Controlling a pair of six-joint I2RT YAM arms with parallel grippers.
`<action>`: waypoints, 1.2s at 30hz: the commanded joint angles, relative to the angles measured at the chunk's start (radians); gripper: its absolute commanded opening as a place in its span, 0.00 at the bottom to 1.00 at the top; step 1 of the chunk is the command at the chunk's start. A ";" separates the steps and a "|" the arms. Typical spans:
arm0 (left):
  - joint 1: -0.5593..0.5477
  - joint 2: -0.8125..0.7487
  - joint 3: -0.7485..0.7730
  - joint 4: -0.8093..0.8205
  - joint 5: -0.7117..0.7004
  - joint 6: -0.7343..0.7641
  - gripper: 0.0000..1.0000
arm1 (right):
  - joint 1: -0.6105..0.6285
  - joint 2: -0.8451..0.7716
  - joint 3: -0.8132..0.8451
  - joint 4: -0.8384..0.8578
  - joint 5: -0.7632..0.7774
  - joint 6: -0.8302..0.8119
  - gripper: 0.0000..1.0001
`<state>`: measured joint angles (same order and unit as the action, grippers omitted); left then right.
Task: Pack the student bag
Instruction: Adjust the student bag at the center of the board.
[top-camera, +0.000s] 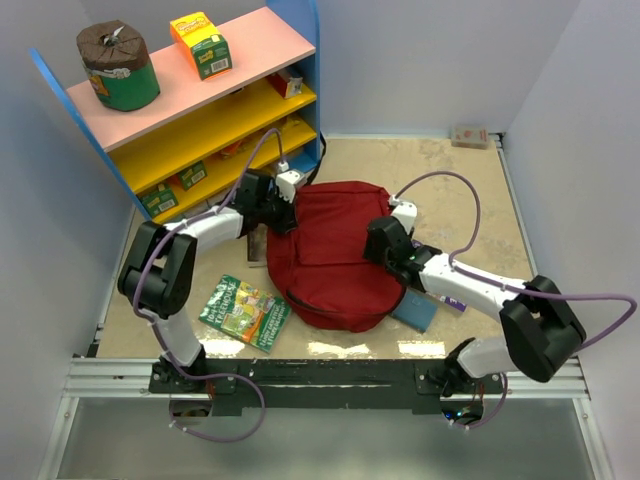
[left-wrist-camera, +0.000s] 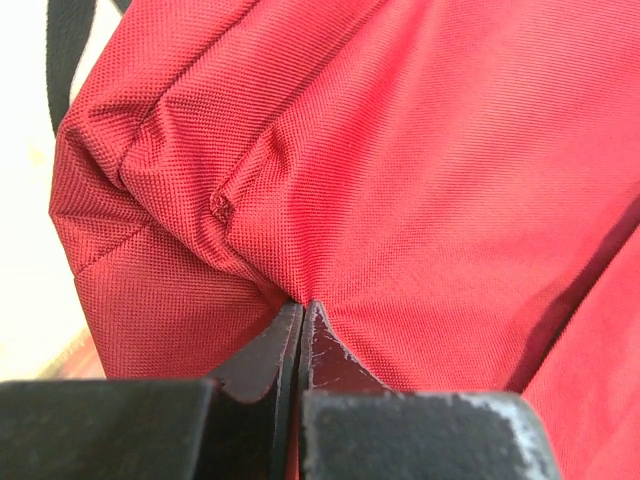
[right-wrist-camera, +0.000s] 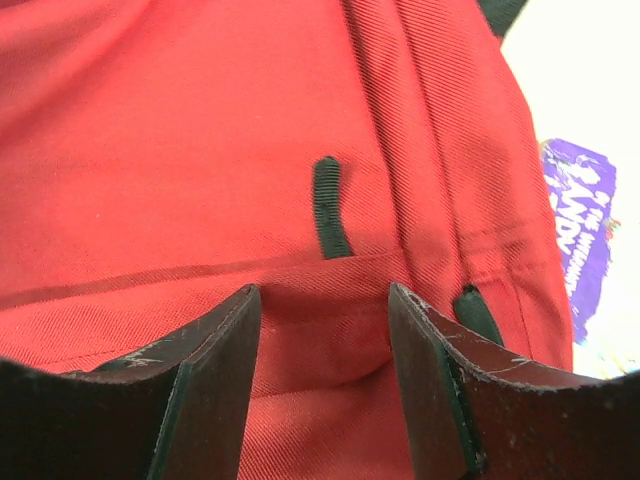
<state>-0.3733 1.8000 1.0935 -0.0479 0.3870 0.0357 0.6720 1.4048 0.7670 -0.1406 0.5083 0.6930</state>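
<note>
The dark-red student bag (top-camera: 335, 250) lies flat in the middle of the table. My left gripper (top-camera: 283, 212) is at its upper left edge, shut on a pinch of the bag's red fabric (left-wrist-camera: 300, 200), which puckers at the fingertips. My right gripper (top-camera: 385, 243) rests on the bag's right side, open, its jaws straddling a fold of red fabric (right-wrist-camera: 320, 320) below a black zipper pull (right-wrist-camera: 328, 205). A green illustrated book (top-camera: 245, 312) lies left of the bag. A purple-covered book (right-wrist-camera: 578, 225) and a blue item (top-camera: 417, 310) stick out under the bag's right side.
A blue shelf unit (top-camera: 200, 110) with pink and yellow boards stands at the back left, holding a green tin (top-camera: 120, 68), an orange-green carton (top-camera: 202, 44) and small boxes. A small brown box (top-camera: 470, 136) lies at the far right wall. White walls enclose the table.
</note>
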 joint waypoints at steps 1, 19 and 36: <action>-0.004 -0.100 -0.033 -0.030 0.021 -0.016 0.00 | -0.011 -0.069 -0.073 -0.102 0.041 0.063 0.57; -0.004 -0.442 -0.296 -0.171 -0.074 0.104 0.00 | -0.063 -0.056 -0.031 -0.007 -0.025 0.039 0.17; -0.022 -0.634 -0.222 -0.570 0.282 0.358 0.83 | -0.071 0.000 -0.014 0.136 -0.174 -0.098 0.00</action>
<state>-0.3832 1.2625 0.8417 -0.5369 0.5072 0.2909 0.6075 1.4071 0.7380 -0.0605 0.3889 0.6735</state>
